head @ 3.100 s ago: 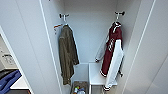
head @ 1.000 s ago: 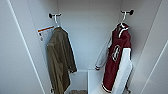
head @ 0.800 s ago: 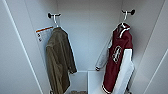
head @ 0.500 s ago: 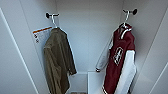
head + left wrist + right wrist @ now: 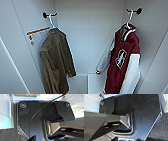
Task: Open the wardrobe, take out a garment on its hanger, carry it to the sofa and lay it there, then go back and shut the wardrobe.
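Garment [image 5: 123, 62], maroon with white sleeves and chest emblem, hangs on hanger [image 5: 130, 18]; pincer states unreadable.

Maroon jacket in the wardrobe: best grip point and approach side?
Grip the white hanger at its neck, between the black wall hook and the maroon jacket collar. Probably come from the front, the open side, and lift up to clear the hook. The neck is thin and bare, while the jacket below is loose cloth.
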Robot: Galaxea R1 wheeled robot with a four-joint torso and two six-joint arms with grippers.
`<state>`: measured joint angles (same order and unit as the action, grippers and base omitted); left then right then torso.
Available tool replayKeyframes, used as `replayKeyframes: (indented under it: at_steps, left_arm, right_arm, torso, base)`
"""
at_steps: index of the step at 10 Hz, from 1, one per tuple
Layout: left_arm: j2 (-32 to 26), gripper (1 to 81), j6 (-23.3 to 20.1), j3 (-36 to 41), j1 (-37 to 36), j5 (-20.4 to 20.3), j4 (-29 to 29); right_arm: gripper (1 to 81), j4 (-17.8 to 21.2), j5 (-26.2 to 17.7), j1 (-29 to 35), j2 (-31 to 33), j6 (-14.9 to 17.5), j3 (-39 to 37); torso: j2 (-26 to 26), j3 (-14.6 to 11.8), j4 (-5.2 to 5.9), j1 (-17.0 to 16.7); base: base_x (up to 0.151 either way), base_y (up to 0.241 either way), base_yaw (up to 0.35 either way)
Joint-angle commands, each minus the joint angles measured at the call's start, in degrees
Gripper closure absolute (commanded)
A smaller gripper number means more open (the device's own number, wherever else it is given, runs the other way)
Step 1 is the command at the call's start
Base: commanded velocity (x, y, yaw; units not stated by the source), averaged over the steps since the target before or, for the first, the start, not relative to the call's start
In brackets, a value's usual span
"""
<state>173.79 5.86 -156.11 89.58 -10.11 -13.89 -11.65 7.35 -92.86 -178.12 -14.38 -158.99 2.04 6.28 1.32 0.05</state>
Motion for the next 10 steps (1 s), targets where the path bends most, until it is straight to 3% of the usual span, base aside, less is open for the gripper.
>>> replayKeyframes:
  at_steps: [1, 3, 4, 6, 7, 9, 10]
  left_arm:
    - [-0.10, 1.0, -0.33, 0.02, -1.64, 2.72, -0.61]
    - [-0.19, 1.0, -0.33, 0.02, -1.64, 2.72, -0.53]
    - [-0.63, 1.0, -0.33, 0.02, -1.73, 2.46, -0.44]
    - [-0.90, 1.0, -0.33, 0.19, -2.69, 2.55, -0.53]
    - [-0.98, 1.0, -0.33, 0.80, -3.48, 2.72, -0.70]
    - [-1.59, 1.0, -0.24, 2.47, -4.71, 2.81, -2.64]
    - [-2.21, 1.0, -0.32, 3.35, -5.41, 3.16, -2.64]
  right_arm:
    - [1.0, -0.56, -3.22, 1.22, -0.60, 0.23, 0.53]
    - [1.0, -0.65, -3.22, 1.13, -0.42, 0.32, 0.63]
    - [1.0, -0.74, -3.22, 1.04, -0.42, 0.32, 0.71]
    - [1.0, -0.74, -3.22, 0.96, -0.33, 0.32, 0.71]
    - [1.0, -0.74, -3.22, 0.96, -0.33, 0.32, 0.71]
    - [1.0, -0.74, -3.22, 0.96, -0.25, 0.33, 0.71]
    - [1.0, -0.74, -3.22, 0.96, -0.25, 0.33, 0.71]
  torso:
    - [0.00, 0.00, 0.00, -0.02]
    - [0.00, 0.00, 0.00, 0.00]
    - [0.00, 0.00, -4.79, -0.02]
    - [0.00, -1.40, -6.39, -0.02]
    - [0.00, -1.64, -7.85, -0.05]
    - [0.00, -3.41, -11.81, -0.05]
    - [0.00, -3.82, -12.89, -0.05]
  base:
    - [0.000, 0.000, 0.000]
    - [0.000, 0.000, 0.000]
    - [0.000, 0.000, 0.000]
    - [0.000, 0.000, 0.000]
    - [0.000, 0.000, 0.000]
    - [0.000, 0.000, 0.000]
    - [0.000, 0.000, 0.000]
